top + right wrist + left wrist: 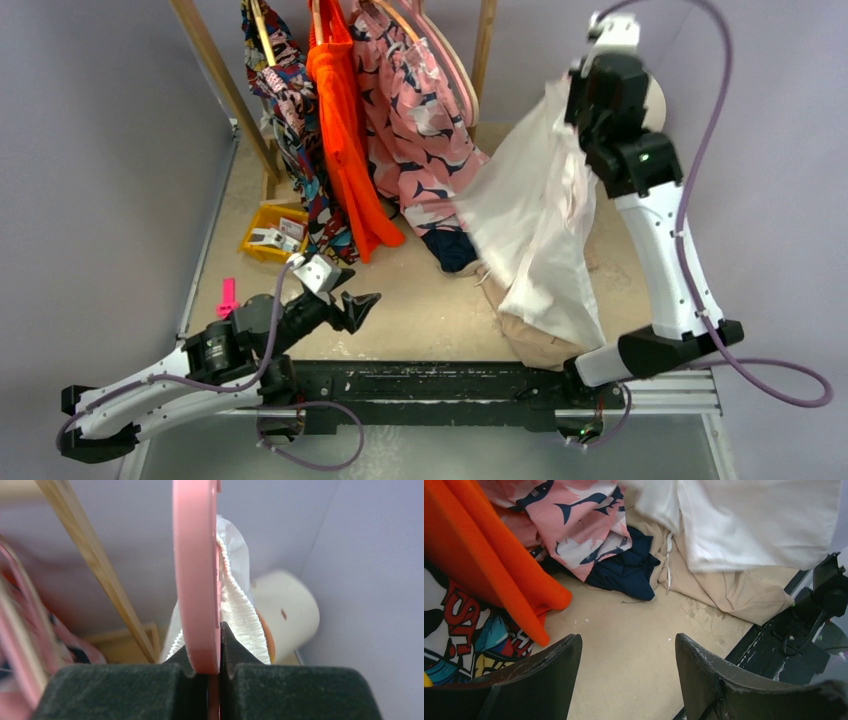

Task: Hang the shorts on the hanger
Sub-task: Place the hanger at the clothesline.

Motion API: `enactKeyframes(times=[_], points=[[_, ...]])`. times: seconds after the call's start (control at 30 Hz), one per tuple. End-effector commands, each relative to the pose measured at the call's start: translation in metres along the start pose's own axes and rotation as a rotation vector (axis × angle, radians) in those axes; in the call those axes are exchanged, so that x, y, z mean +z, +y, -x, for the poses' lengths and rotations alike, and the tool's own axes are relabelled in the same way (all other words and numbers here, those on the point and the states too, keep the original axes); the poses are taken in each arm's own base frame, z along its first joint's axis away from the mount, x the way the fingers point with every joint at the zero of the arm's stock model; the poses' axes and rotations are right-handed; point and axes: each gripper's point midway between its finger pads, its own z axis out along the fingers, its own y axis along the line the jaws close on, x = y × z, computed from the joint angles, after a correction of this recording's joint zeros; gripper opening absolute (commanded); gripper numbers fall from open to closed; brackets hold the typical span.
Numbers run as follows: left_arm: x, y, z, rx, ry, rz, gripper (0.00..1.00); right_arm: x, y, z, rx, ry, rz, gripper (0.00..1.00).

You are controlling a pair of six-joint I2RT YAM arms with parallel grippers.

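Shorts [535,215] plain white. Hanger [196,570] pink. Orange garment [340,130] plain. Pink garment [415,130] has a navy-and-white fish print. Comic-print garment [285,90] multicolour. Tan garment [535,345] plain. Navy cloth [624,570]. Bin [258,240] yellow.

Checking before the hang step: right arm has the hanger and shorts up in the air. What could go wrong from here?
1. The right gripper pinches only the thin edge of the hanger; it could twist or slip out.
2. The shorts hang bunched, with the waistband beside the hanger and the hem over the tan garment; they may slide off or snag.
3. The left gripper is open, low and away, so nothing would catch them.
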Motion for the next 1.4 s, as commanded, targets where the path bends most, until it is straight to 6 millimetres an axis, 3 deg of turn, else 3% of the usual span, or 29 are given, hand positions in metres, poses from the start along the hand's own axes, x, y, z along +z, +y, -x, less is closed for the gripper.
enactKeyframes(times=[0.0, 0.2, 0.37, 0.47, 0.53, 0.6, 0.7, 0.8, 0.87, 0.97, 1.13, 1.37], points=[[-0.007, 0.011, 0.033, -0.091, -0.144, 0.058, 0.68, -0.090, -0.059, 0.135, 0.185, -0.411, -0.072, 0.00], [-0.004, 0.015, 0.031, -0.085, -0.131, 0.091, 0.68, -0.057, -0.038, 0.044, 0.070, -0.208, -0.069, 0.00], [-0.001, 0.015, 0.027, -0.083, -0.109, 0.100, 0.68, -0.052, -0.030, 0.016, 0.043, -0.173, -0.039, 0.00], [0.000, 0.016, 0.026, -0.082, -0.103, 0.108, 0.68, -0.050, -0.027, 0.015, 0.036, -0.173, -0.025, 0.00], [0.000, 0.018, 0.026, -0.083, -0.103, 0.120, 0.68, -0.053, -0.029, 0.030, 0.046, -0.205, -0.023, 0.00], [-0.001, 0.021, 0.027, -0.085, -0.109, 0.136, 0.68, -0.070, -0.041, 0.071, 0.105, -0.310, -0.031, 0.00], [-0.002, 0.025, 0.026, -0.081, -0.114, 0.153, 0.68, -0.122, -0.048, 0.141, 0.250, -0.537, 0.104, 0.00], [-0.004, 0.029, 0.028, -0.073, -0.119, 0.170, 0.68, -0.146, -0.040, 0.161, 0.275, -0.619, 0.222, 0.00], [-0.005, 0.030, 0.029, -0.077, -0.120, 0.179, 0.68, -0.135, -0.031, 0.148, 0.241, -0.561, 0.235, 0.00], [-0.007, 0.034, 0.031, -0.082, -0.133, 0.194, 0.68, -0.114, -0.018, 0.111, 0.183, -0.448, 0.238, 0.00], [-0.010, 0.039, 0.033, -0.087, -0.144, 0.220, 0.68, -0.092, -0.025, 0.066, 0.106, -0.362, 0.132, 0.00], [-0.014, 0.045, 0.036, -0.098, -0.153, 0.252, 0.68, -0.074, -0.024, 0.040, 0.052, -0.289, 0.082, 0.00]])
